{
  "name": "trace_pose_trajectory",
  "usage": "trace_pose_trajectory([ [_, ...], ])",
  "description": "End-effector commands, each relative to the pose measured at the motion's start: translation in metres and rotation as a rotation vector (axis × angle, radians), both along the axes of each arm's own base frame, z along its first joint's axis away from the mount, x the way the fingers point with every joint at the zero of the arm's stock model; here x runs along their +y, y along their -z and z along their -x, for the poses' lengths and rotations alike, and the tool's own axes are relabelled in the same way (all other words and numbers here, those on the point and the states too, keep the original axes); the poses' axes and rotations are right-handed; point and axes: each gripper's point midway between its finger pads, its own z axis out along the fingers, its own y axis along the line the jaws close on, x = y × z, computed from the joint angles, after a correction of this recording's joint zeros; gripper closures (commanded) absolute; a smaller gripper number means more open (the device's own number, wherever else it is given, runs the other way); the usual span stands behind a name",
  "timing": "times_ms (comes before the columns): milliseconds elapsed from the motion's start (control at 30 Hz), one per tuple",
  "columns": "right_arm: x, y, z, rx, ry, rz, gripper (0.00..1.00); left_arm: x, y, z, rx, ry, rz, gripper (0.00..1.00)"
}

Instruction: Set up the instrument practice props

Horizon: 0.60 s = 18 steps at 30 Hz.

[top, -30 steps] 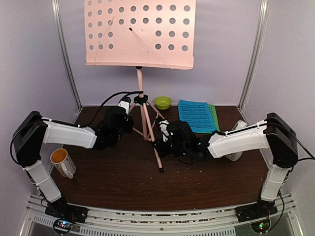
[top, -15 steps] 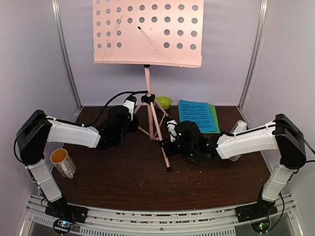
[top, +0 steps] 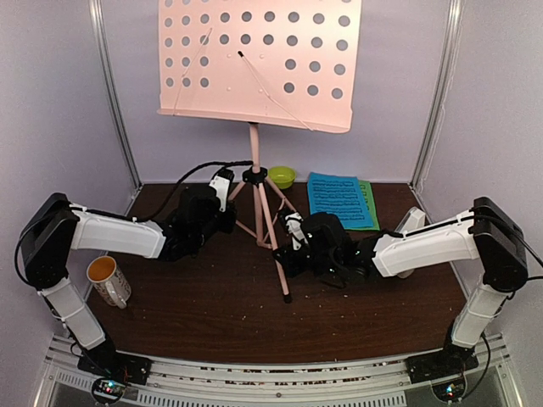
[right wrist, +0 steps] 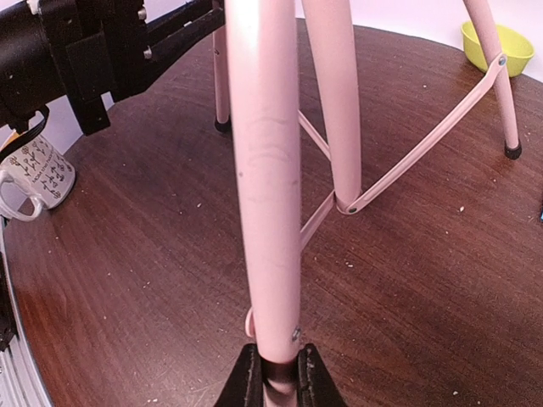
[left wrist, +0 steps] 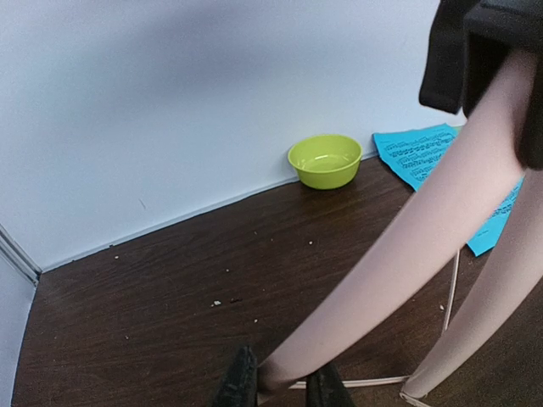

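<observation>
So the pink perforated-metal music stand [top: 259,64] is up on its tripod legs at the far middle of the dark wooden table [top: 212,322]. The left fingers [left wrist: 240,386] are clamped on its left leg and the right fingers [right wrist: 246,377] on the near leg. The blue printed music sheet [top: 333,197] lies flat at far right, with a green sheet [top: 368,203] peeking out beneath it.

My left gripper [left wrist: 284,392] pinches a pink leg of the music stand [left wrist: 407,242], well above its lower end. Beyond, on the brown table [left wrist: 153,288]: a lime-green bowl [left wrist: 325,159] against the wall [left wrist: 212,85], the blue music sheet [left wrist: 416,151] near it.
</observation>
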Motion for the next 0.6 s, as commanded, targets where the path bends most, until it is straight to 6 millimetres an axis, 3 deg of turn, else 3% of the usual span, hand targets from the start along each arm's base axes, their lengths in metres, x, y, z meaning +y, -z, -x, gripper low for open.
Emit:
trace_pose_trajectory([
  [0, 0.006, -0.011, -0.001, -0.003, -0.019, -0.041, 1.0, -0.003, 0.012, 0.007, 0.097, 0.019, 0.121, 0.83],
  [267, 0.012, -0.01, 0.004, 0.011, -0.06, -0.037, 1.0, -0.008, 0.011, 0.017, 0.115, 0.112, 0.113, 0.53],
  [567, 0.015, -0.011, 0.008, 0.02, -0.094, -0.033, 1.0, 0.003, 0.004, 0.025, 0.119, 0.199, 0.126, 0.37],
])
